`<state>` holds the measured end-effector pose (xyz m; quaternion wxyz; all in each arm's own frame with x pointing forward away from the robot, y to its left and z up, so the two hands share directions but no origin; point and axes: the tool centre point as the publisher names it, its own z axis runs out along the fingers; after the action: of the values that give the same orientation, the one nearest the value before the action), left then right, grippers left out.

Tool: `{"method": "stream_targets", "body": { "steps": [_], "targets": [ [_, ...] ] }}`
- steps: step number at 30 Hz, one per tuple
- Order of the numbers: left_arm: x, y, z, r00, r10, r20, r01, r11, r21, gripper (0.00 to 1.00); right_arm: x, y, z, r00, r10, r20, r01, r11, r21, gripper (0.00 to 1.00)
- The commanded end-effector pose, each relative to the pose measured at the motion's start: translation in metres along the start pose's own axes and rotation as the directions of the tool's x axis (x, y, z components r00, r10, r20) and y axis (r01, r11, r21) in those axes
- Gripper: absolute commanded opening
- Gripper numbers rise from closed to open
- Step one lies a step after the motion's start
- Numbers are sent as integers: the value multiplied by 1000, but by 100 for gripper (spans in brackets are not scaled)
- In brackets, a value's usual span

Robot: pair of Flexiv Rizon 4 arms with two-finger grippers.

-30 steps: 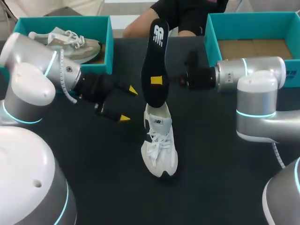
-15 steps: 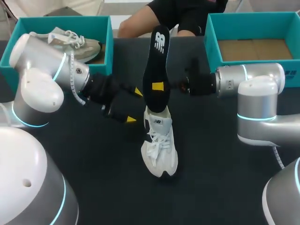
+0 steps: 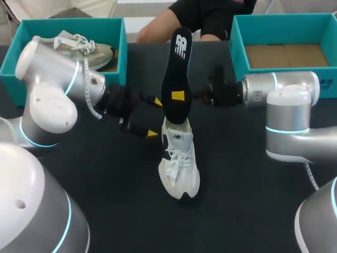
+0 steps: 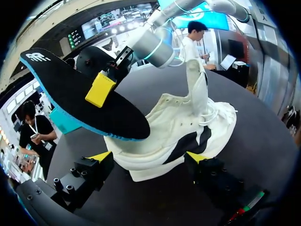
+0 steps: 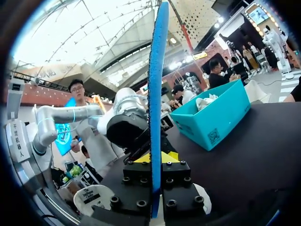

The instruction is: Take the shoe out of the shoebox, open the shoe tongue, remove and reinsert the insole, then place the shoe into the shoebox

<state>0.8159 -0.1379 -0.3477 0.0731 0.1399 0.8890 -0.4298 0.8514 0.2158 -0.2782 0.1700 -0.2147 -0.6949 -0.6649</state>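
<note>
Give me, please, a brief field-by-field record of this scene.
white shoe: on its sole at the middle of the table
insole: black, upright, clamped in right hand, lower end at the white shoe's heel opening
left hand: open, beside the white shoe's heel
left shoebox: teal, holds a second shoe
right shoebox: teal, at the table's far right corner

you have shoe (image 3: 179, 163): white, on its sole, centre | insole (image 3: 176, 74): black, blue-edged, standing on end over its heel | shoebox (image 3: 237, 42): teal, open, far right
</note>
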Motion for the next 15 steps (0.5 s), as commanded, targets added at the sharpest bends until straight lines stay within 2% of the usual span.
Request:
{"method": "stream_targets", "body": {
  "steps": [1,6,9,15],
  "targets": [
    [3,-1,1,1000,1,8,-1,1000,-3,100,-9,-6,5,1000,15,-14,-15,1000,16,0],
    [3,-1,1,1000,1,8,-1,1000,-3,100,-11,-18,5,1000,22,-17,-22,1000,9,0],
    [3,-1,1,1000,1,8,-1,1000,-3,100,-11,-31,6,999,37,-16,-37,999,33,0],
    [3,-1,1,1000,1,8,-1,1000,-3,100,-6,-44,2,998,63,-10,-63,997,39,0]
  ]
}}
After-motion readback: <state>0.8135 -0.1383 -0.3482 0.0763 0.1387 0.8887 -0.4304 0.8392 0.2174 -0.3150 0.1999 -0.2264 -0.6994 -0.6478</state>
